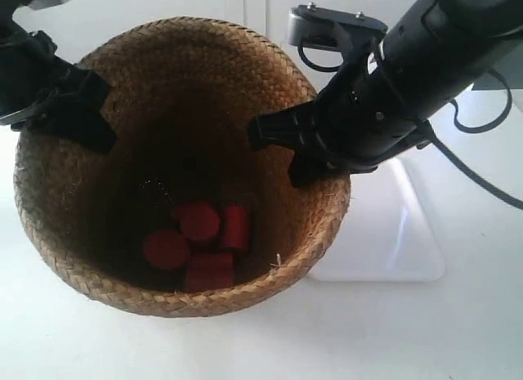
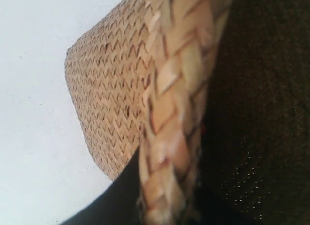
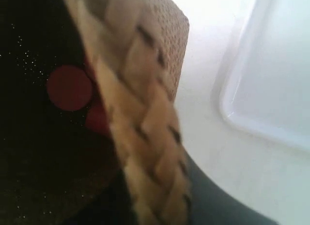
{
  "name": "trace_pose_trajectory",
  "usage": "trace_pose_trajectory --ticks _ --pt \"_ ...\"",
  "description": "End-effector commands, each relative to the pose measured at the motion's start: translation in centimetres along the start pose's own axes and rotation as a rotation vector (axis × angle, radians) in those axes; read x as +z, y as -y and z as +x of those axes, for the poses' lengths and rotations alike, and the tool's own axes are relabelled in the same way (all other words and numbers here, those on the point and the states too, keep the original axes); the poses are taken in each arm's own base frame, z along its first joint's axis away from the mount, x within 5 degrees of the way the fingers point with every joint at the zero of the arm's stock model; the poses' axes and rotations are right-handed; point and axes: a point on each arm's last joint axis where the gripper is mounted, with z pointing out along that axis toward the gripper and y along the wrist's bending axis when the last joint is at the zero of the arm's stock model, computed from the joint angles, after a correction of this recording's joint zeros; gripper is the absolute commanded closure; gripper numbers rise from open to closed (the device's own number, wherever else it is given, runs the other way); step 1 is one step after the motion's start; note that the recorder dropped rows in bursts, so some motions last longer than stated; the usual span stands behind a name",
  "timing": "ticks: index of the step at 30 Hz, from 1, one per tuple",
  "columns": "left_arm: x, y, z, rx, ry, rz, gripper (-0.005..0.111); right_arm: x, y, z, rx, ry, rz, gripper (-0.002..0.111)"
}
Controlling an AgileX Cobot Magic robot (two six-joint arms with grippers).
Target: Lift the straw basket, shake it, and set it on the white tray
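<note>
I am clenching my left gripper on the rim of the straw basket at upper left. My right gripper is clenching the rim at centre right, its arm slanting down from the upper right corner. The basket is filling the frame's left and centre, red cylinders inside. The white tray is lying just beyond its right edge, with open tabletop running below.

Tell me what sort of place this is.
Probably a robot test bench, not a home: a plain white table, two black robot arms gripping a straw basket of red cylinders, a white tray beside it.
</note>
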Motion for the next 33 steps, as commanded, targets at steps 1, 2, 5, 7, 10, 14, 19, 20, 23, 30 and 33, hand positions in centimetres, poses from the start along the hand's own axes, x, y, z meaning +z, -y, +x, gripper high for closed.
trace_pose_trajectory --ticks 1,2,5,7,10,14,19,20,23,30,33 --pt "0.2 0.6 0.1 -0.015 0.001 0.054 0.107 0.3 0.0 0.2 -0.018 -0.008 0.006 0.108" --pt "0.2 0.6 0.1 -0.015 0.003 0.054 0.107 0.3 0.0 0.1 -0.018 -0.004 0.005 0.108" --pt "0.2 0.6 0.0 -0.012 0.014 0.051 0.107 0.3 0.0 0.0 -0.018 0.007 0.003 0.108" --pt "-1.7 1.9 -0.1 0.002 0.001 0.12 0.107 -1.6 -1.0 -0.1 -0.024 -0.006 -0.059 0.108" --pt "-5.4 3.2 0.0 0.084 0.142 0.097 0.107 -8.1 -2.3 -0.2 -0.112 0.23 -0.109 0.108" --pt "0.5 0.4 2.2 -0.017 -0.095 0.047 0.107 -2.2 0.2 1.0 -0.032 -0.017 0.054 0.108" --pt "-1.0 1.5 1.3 0.029 0.033 0.1 0.107 -2.1 0.1 0.6 -0.04 0.014 0.037 0.108" --pt "-1.3 1.6 1.1 0.03 0.046 0.098 0.107 -2.1 0.1 0.6 -0.041 0.014 0.039 0.108" --pt "-1.7 1.7 1.0 0.032 0.06 0.097 0.107 -2.0 0.1 0.7 -0.039 0.014 0.037 0.108" --pt "-1.6 1.7 0.9 0.032 0.058 0.096 0.107 -2.0 0.0 0.3 -0.037 0.055 0.026 0.108" --pt "-1.6 1.6 1.0 0.038 0.049 0.086 0.107 -2.0 -0.1 0.1 -0.032 0.078 0.021 0.108"
